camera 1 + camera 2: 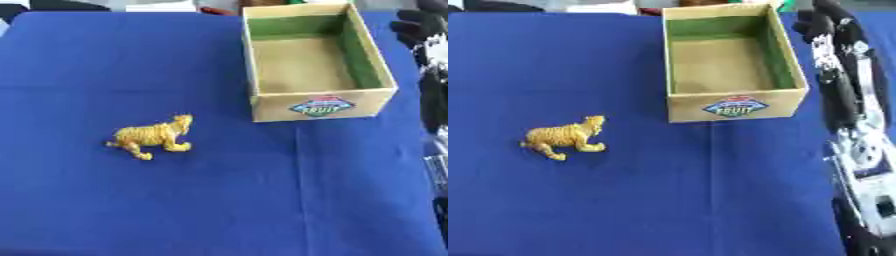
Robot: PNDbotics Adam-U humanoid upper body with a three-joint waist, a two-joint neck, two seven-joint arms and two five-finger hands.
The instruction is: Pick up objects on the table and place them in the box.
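A yellow striped toy tiger stands on the blue cloth at the left of centre, its head toward the box. The cardboard box, green inside with a fruit label on its front wall, sits at the back right and has nothing in it. My right arm runs up the right edge, and my right hand hovers beside the box's far right corner. Its fingers are relaxed and hold nothing. The hand is far from the tiger. My left hand shows in no view.
The blue cloth covers the whole table. Dark and white shapes lie past the far edge. The silver and black forearm fills the right margin.
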